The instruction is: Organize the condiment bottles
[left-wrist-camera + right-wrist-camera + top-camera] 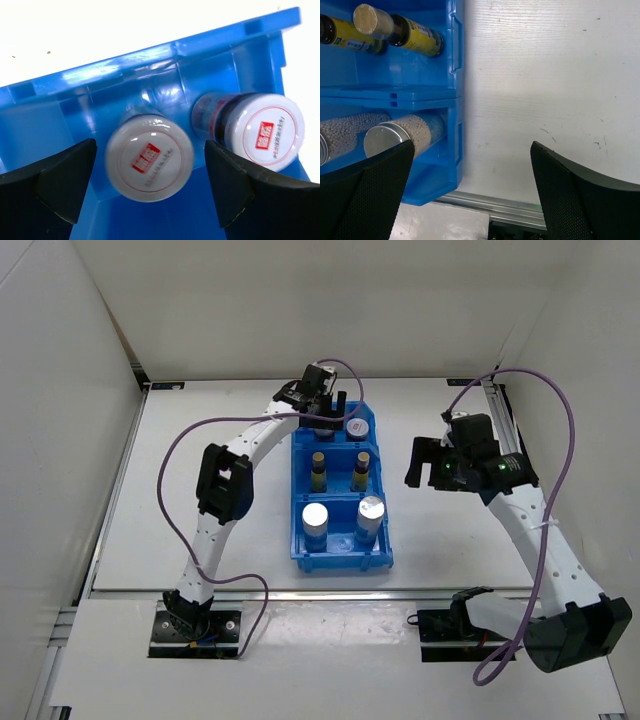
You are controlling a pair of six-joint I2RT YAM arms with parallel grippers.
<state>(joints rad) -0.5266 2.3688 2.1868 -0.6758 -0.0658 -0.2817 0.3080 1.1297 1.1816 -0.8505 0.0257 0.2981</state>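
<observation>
**Top external view: six condiment bottles sit paired inside the blue bin (298,502)**

Each of the bin's three compartments holds one matched pair, which looks to be the sorting rule. The far compartment holds the two squat dark jars with white-pink lids. The right-hand jar (357,427) is near the bin's right wall and the left-hand jar (150,159) is just beside it. Both have their lids facing up. The slim brown yellow-labelled bottles (318,468) fill the bin's middle compartment, and the silver-topped cylinders (315,518) fill its near one.

The left gripper (326,410) hangs over the far compartment with its jaws spread wide on either side of the left-hand jar. The wrist view shows a gap on each side, so it grips nothing and the jar rests on the bin's floor. I judge the sorting essentially complete. A straight lift should keep the fingers off both lids.

The right gripper (425,462) is open and empty over the bare surface (200,440) to the right of the bin. It is probably kept there to leave the left arm room.
</observation>
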